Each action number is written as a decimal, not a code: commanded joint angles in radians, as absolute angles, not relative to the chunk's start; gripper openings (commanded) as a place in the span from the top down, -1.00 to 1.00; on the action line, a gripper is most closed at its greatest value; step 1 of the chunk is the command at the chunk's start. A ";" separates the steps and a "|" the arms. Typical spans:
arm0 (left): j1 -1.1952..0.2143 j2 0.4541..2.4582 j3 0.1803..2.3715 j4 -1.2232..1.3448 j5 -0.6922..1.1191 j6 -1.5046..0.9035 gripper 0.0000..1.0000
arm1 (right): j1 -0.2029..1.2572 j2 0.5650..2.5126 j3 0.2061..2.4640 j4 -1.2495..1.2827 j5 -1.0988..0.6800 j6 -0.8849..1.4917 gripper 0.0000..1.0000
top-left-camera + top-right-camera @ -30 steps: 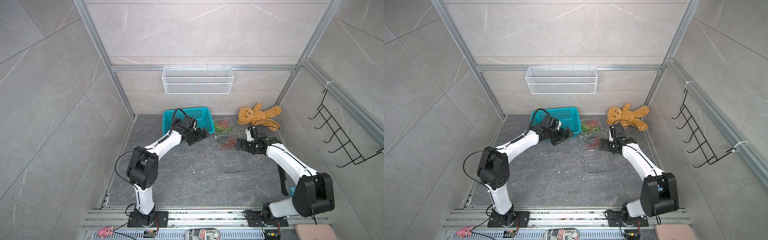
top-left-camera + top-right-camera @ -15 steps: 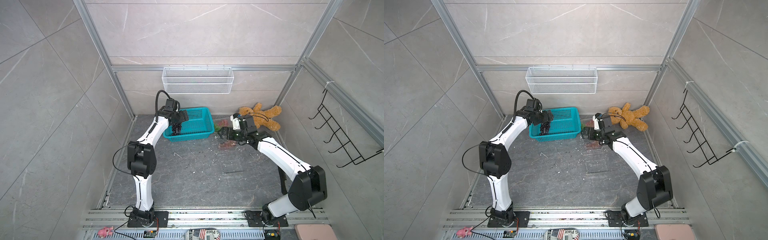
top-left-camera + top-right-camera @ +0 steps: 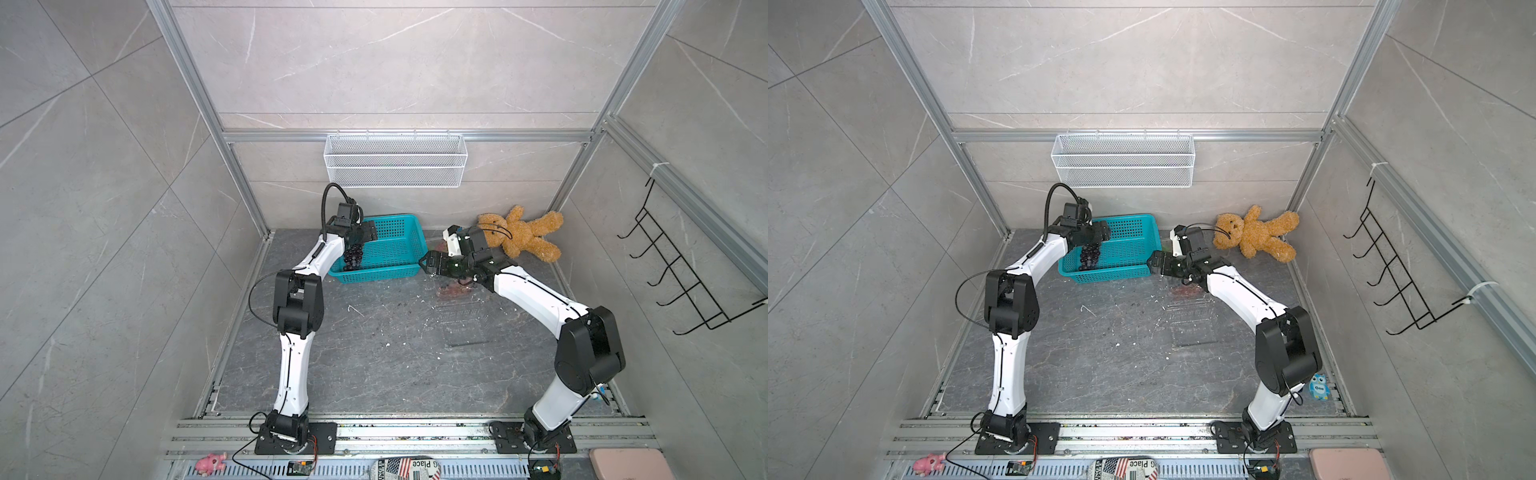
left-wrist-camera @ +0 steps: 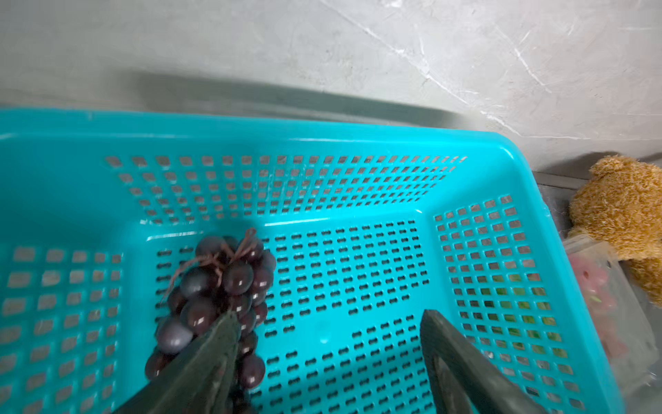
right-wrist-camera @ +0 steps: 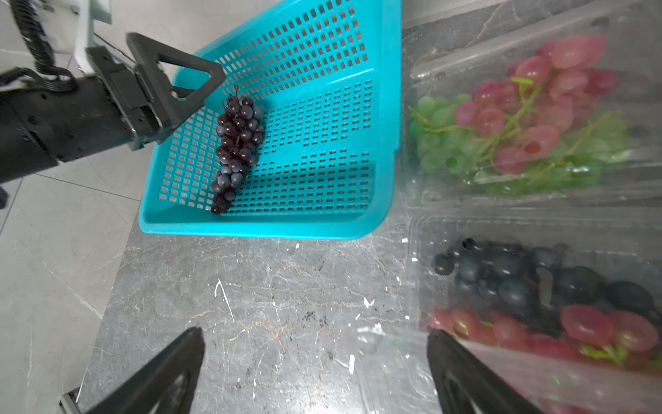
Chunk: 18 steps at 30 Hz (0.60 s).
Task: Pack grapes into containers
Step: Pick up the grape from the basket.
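Observation:
A dark purple bunch of grapes (image 4: 218,297) lies in the teal basket (image 4: 250,125) near its left end; both top views show the bunch (image 3: 353,257) (image 3: 1089,257). My left gripper (image 4: 327,315) hangs open just over it, one finger above the bunch and nothing between the jaws. My right gripper (image 5: 315,333) stands open over bare floor by the basket's right corner. Beside it lie clear containers: one (image 5: 430,71) holds green and reddish grapes, another (image 5: 415,233) holds dark and red ones. An empty clear container (image 3: 463,322) lies nearer the front.
A brown teddy bear (image 3: 519,237) lies at the back right, behind my right arm. A white wire basket (image 3: 395,166) hangs on the back wall and a black hook rack (image 3: 681,270) on the right wall. The clear lid (image 5: 394,362) by my right finger is open.
My left gripper swung from the floor in front of the basket to over its left end. My right gripper moved from the containers toward the basket's right corner.

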<state>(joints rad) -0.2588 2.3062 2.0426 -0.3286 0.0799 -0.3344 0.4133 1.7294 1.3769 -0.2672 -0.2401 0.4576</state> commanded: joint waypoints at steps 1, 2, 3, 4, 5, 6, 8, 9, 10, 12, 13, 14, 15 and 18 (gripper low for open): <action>-0.249 2.353 2.103 -0.282 0.066 -0.274 -0.58 | 0.423 1.758 1.419 -0.241 -0.258 0.477 -0.99; -0.248 2.361 2.100 -0.270 0.060 -0.269 -0.53 | 0.423 1.761 1.422 -0.240 -0.260 0.478 -0.99; -0.247 2.367 2.095 -0.256 0.059 -0.261 -0.50 | 0.423 1.766 1.424 -0.238 -0.263 0.480 -0.99; -0.246 2.372 2.094 -0.248 0.054 -0.258 -0.46 | 0.422 1.768 1.425 -0.234 -0.265 0.482 -0.99; -0.245 2.381 2.099 -0.244 0.049 -0.255 -0.44 | 0.422 1.770 1.424 -0.230 -0.269 0.486 -0.99; -0.243 2.389 2.100 -0.238 0.042 -0.251 -0.44 | 0.423 1.772 1.425 -0.227 -0.271 0.488 -0.99; -0.241 2.404 2.098 -0.224 0.028 -0.248 -0.42 | 0.423 1.776 1.424 -0.222 -0.276 0.491 -0.99; -0.240 2.410 2.099 -0.218 0.019 -0.249 -0.41 | 0.423 1.776 1.422 -0.219 -0.278 0.492 -0.99; -0.238 2.415 2.097 -0.210 0.012 -0.250 -0.40 | 0.422 1.775 1.420 -0.217 -0.278 0.492 -0.99; -0.237 2.425 2.094 -0.195 0.008 -0.250 -0.40 | 0.422 1.776 1.418 -0.215 -0.279 0.492 -0.99; -0.238 2.428 2.096 -0.190 0.003 -0.250 -0.39 | 0.423 1.776 1.415 -0.215 -0.279 0.492 -0.99; -0.235 2.431 2.095 -0.186 -0.003 -0.250 -0.38 | 0.423 1.774 1.412 -0.215 -0.278 0.492 -0.99; -0.235 2.431 2.093 -0.179 -0.005 -0.253 -0.37 | 0.423 1.773 1.410 -0.215 -0.277 0.491 -0.99; -0.232 2.434 2.091 -0.169 -0.026 -0.249 -0.34 | 0.422 1.774 1.408 -0.215 -0.275 0.490 -0.99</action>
<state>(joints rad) -0.2413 2.4329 2.0686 -0.2184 0.0078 -0.2802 0.4168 1.7618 1.3933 -0.2298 -0.2665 0.4797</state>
